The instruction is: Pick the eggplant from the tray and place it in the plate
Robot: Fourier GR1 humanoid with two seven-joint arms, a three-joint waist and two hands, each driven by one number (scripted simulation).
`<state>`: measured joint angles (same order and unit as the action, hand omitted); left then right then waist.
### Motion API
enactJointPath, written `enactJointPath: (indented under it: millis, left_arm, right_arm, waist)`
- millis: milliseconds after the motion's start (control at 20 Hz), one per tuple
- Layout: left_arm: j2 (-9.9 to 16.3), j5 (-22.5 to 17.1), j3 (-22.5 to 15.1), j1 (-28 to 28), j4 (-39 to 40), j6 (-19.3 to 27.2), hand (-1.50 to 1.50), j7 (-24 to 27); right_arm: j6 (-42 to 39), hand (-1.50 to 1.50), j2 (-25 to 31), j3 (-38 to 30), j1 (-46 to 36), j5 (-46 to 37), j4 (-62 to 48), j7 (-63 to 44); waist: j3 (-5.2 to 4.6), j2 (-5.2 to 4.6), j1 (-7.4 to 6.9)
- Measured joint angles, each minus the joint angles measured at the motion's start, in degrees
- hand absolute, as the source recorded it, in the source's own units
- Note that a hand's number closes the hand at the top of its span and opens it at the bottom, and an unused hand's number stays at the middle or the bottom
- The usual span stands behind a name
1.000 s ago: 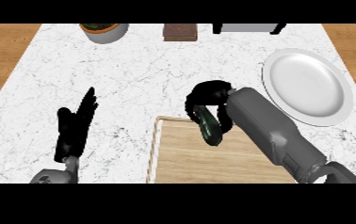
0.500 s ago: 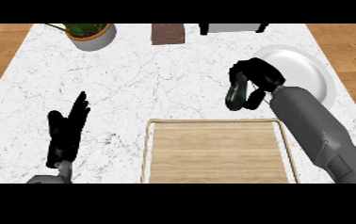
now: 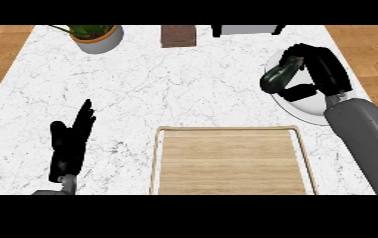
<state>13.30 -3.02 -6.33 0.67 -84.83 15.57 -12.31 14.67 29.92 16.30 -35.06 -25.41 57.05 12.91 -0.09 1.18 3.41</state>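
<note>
Black-fingered hands [image 3: 70, 142] on smooth grey forearms [image 3: 356, 132]

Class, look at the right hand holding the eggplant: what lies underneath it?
Under the right hand and eggplant lies the white plate on the counter. Most of the plate is covered; only its left and lower rim show.

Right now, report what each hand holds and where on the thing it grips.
The right hand holds the eggplant over the plate, fingers curled round its right side. The left hand holds nothing, resting open at lower left.
</note>
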Motion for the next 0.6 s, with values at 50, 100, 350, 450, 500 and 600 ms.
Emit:
enactJointPath:
  millis: [50,100,350,450,500,600]
  left_arm:
    - [-0.02,0.00,0.12,-0.61,0.21,-0.19,0.00,0.07]
    - [-0.32,0.17,-0.01,-1.20,0.59,-0.20,0.00,-0.12]
    - [-1.29,1.24,-0.56,-1.18,1.40,-1.15,0.00,1.41]
    - [-1.43,1.12,-0.14,-1.20,0.99,-1.85,0.00,1.36]
    - [-1.56,1.35,-0.05,-1.69,0.96,-1.92,0.00,0.79]
    - [-2.14,2.11,-0.56,-2.09,0.28,-1.77,0.00,-0.42]
  right_arm:
    - [-0.06,1.50,1.24,-1.31,0.94,0.64,1.92,-1.19]
    - [-0.37,1.50,2.25,-1.99,1.79,0.65,4.41,-3.53]
    - [-1.58,1.50,5.23,-6.90,6.34,1.19,9.83,-8.75]
    - [-1.93,1.50,5.42,-8.80,6.85,0.56,8.89,-8.65]
    - [-2.16,1.50,5.15,-9.56,6.07,0.09,7.10,-8.25]
    - [-2.94,1.50,5.48,-11.41,4.66,-0.24,3.15,-6.45]
  waist:
    - [0.01,-0.16,-0.37]
    - [0.02,-0.28,-0.66]
    - [0.05,-0.81,-2.32]
    - [0.05,-0.95,-2.81]
    - [0.07,-1.02,-3.04]
    - [0.09,-1.13,-3.39]
